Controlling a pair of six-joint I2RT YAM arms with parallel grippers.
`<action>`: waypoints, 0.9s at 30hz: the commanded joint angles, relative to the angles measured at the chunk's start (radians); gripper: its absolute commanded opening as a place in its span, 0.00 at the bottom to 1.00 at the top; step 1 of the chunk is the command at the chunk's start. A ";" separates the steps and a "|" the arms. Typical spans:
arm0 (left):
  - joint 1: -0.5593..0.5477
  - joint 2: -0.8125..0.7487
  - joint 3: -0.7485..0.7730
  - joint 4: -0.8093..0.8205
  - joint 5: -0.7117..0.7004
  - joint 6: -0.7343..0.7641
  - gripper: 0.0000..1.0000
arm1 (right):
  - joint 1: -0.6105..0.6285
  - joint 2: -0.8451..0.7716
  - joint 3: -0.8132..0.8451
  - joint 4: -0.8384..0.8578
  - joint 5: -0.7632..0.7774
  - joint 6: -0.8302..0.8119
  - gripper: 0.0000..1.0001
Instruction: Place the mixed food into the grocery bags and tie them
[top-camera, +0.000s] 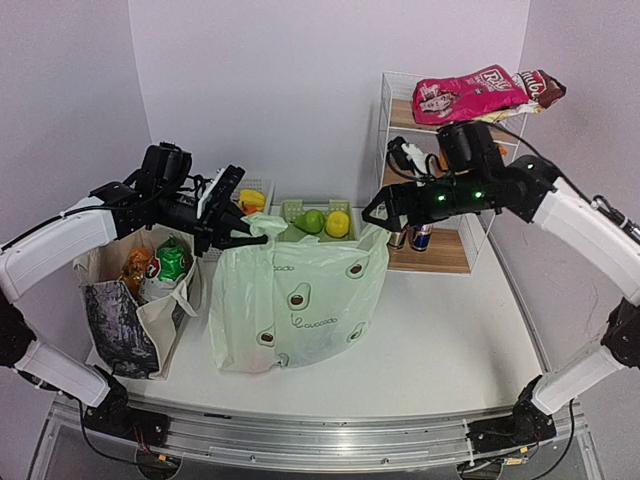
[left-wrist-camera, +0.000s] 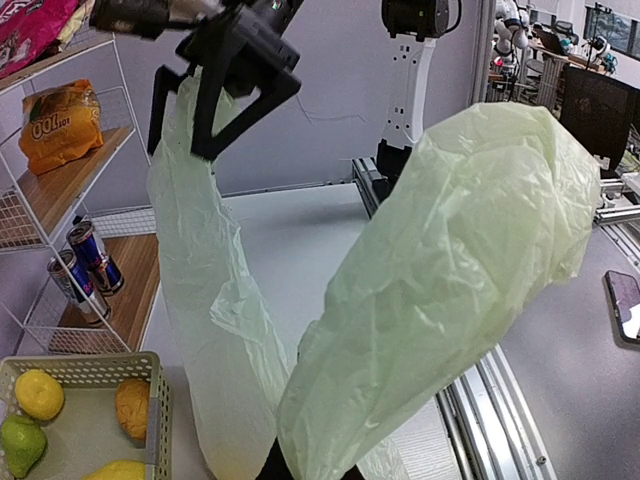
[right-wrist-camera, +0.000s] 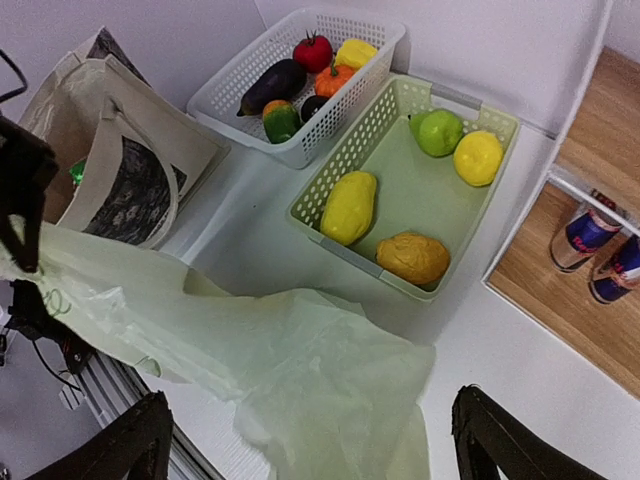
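The pale-green avocado bag (top-camera: 300, 300) stands mid-table with its mouth pulled wide. My left gripper (top-camera: 243, 228) is shut on the bag's left handle; in the left wrist view the bag (left-wrist-camera: 450, 250) rises out of my hidden jaws. My right gripper (top-camera: 372, 213) is open at the bag's right handle. In the right wrist view its fingers (right-wrist-camera: 490, 440) are spread wide above the bag (right-wrist-camera: 310, 370). The left wrist view shows it (left-wrist-camera: 190, 110) open around the handle's top. The beige canvas tote (top-camera: 130, 310) stands at the left, holding an orange packet (top-camera: 135, 265) and a green-white packet (top-camera: 172, 262).
A white basket (right-wrist-camera: 240, 75) of toy vegetables and a green basket (right-wrist-camera: 390, 110) of toy fruit sit behind the bags. A wire shelf (top-camera: 440, 250) at the back right holds drink cans (top-camera: 420, 238), an orange packet (left-wrist-camera: 60, 120) and a pink packet (top-camera: 470, 95) on top.
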 joint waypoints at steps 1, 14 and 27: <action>0.002 -0.068 0.006 0.009 0.036 0.017 0.00 | -0.004 -0.065 -0.135 0.252 0.014 0.127 0.94; 0.002 -0.056 0.007 0.018 0.040 0.014 0.00 | -0.001 -0.044 -0.270 0.472 0.043 0.100 0.94; 0.002 -0.075 -0.005 0.006 0.019 0.015 0.00 | -0.001 -0.044 -0.239 0.454 0.187 0.125 0.00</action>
